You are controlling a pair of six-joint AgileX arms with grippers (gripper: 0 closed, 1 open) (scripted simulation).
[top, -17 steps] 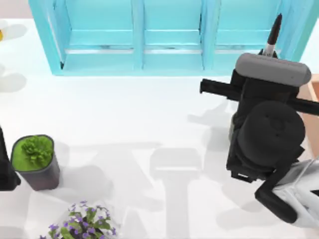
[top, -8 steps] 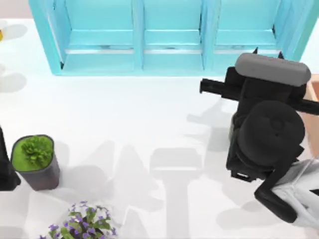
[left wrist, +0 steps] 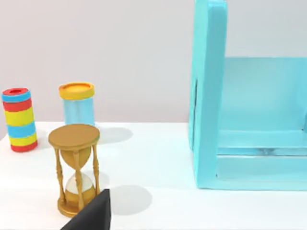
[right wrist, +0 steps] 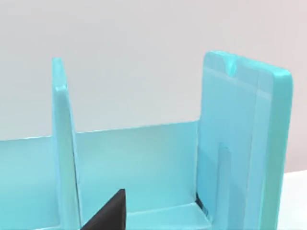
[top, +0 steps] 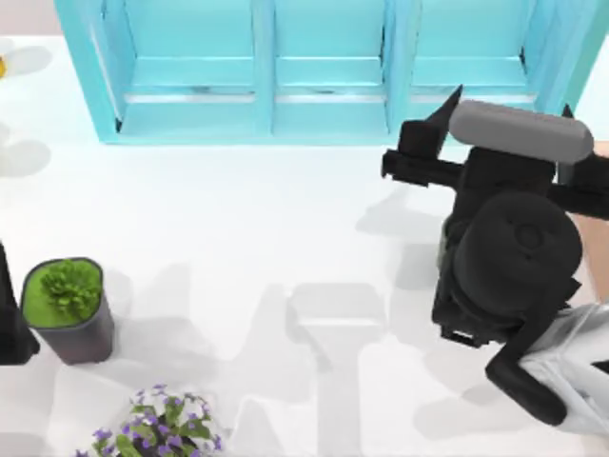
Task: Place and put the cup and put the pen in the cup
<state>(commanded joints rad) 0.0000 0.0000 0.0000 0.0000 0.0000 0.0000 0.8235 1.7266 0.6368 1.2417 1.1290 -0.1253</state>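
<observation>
My right gripper (top: 510, 103) hovers at the table's back right, just in front of the turquoise shelf unit (top: 324, 76). It is open, its two dark fingertips (top: 449, 98) spread wide on either side of the grey wrist housing, with nothing between them. The cup and the pen are hidden; the bulk of the right arm (top: 509, 257) covers the table beneath it. In the right wrist view one dark fingertip (right wrist: 108, 213) points into a shelf compartment (right wrist: 139, 163). My left arm (top: 11, 324) is parked at the table's left edge.
A dark grey pot with a green plant (top: 67, 305) and purple flowers (top: 162, 424) stand front left. A gold hourglass (left wrist: 74, 167), a striped cylinder (left wrist: 18, 120) and an orange-lidded jar (left wrist: 76, 103) stand beside the shelf's left end. A peach box edge (top: 598, 190) lies far right.
A second ago the pen stood upright in the shut right gripper against the shelf. It has since dropped from sight and the fingers have spread wide open. The left arm has not moved.
</observation>
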